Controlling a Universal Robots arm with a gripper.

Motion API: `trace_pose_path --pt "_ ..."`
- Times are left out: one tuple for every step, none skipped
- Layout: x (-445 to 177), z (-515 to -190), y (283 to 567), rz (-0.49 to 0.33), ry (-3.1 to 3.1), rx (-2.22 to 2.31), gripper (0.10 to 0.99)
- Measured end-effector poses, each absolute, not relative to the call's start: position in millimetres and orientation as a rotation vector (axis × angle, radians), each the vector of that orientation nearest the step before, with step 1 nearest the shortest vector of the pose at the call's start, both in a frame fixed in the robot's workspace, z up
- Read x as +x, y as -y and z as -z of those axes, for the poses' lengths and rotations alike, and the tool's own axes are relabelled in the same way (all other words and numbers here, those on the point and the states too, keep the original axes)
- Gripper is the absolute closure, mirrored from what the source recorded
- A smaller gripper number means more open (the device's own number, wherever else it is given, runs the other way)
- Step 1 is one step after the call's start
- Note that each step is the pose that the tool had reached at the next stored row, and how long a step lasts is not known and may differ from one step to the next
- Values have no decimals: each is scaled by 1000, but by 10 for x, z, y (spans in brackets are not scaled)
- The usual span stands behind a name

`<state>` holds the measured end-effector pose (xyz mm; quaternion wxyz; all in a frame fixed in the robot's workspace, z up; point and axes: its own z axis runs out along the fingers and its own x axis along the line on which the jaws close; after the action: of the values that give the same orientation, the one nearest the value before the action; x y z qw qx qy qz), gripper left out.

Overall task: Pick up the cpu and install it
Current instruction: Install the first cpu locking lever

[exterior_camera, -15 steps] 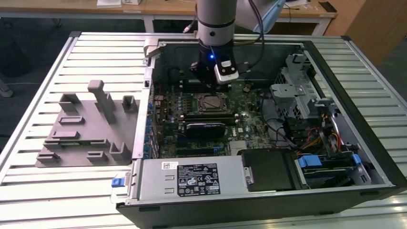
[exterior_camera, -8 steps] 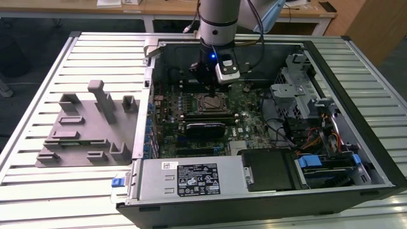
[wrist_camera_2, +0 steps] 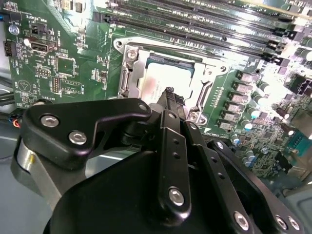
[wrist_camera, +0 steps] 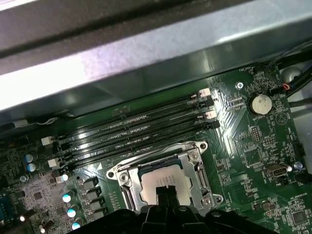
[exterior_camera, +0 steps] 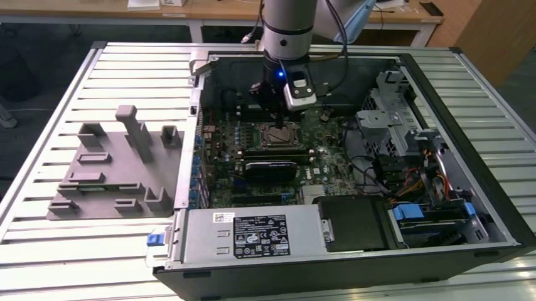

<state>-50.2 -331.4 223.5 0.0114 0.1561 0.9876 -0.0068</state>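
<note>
1. Sitting in its socket (wrist_camera: pixel 163 181) on the motherboard (exterior_camera: pixel 318 157), the cpu (wrist_camera: pixel 163 183) shows its silver top inside the metal frame; we see it low in the centre of the first wrist view, and in the second wrist view (wrist_camera_2: pixel 156 85) a little above the middle.
2. We find the gripper (wrist_camera_2: pixel 169 92) right over the cpu. Its dark fingers (wrist_camera_2: pixel 171 100) come together to a narrow tip that appears to press on the plate or sit just above it; we cannot tell which.
3. We see no gap between the fingertips, so the pincer looks closed, with nothing clamped in it. In the first wrist view the tip (wrist_camera: pixel 165 192) stands over the lower edge of the chip.
4. Beyond the socket we see long black memory slots (wrist_camera: pixel 131 131) running side by side, with a round coin cell (wrist_camera: pixel 258 103) to the right of the frame.
5. In the exterior view the arm (exterior_camera: pixel 287 25) comes down from the top centre into the open computer case (exterior_camera: pixel 469 157), and the gripper (exterior_camera: pixel 275 116) hangs just above the socket (exterior_camera: pixel 279 135) in the middle of the board.
6. We note a grey power supply (exterior_camera: pixel 251 235) with a white label at the lower centre of that frame.
7. On the slatted table (exterior_camera: pixel 50 251), left of the case, lies a grey fixture (exterior_camera: pixel 113 169) with upright posts.
</note>
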Motion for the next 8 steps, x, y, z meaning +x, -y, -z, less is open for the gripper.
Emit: trace_pose_path --pt "-501 -2235 3324 21 -3080 487 980" --pt "-501 -2235 3334 21 -3081 486 980" --pt "-500 -2235 3344 21 -3081 485 980" --pt "-499 -2235 3354 21 -3081 485 980" --pt "-497 -2235 3362 21 -3081 484 980" --pt "-496 -2236 3368 21 -3081 484 980" --pt "-496 -2238 3375 21 -3081 483 980" --pt "-495 -2244 3380 21 -3081 482 980"
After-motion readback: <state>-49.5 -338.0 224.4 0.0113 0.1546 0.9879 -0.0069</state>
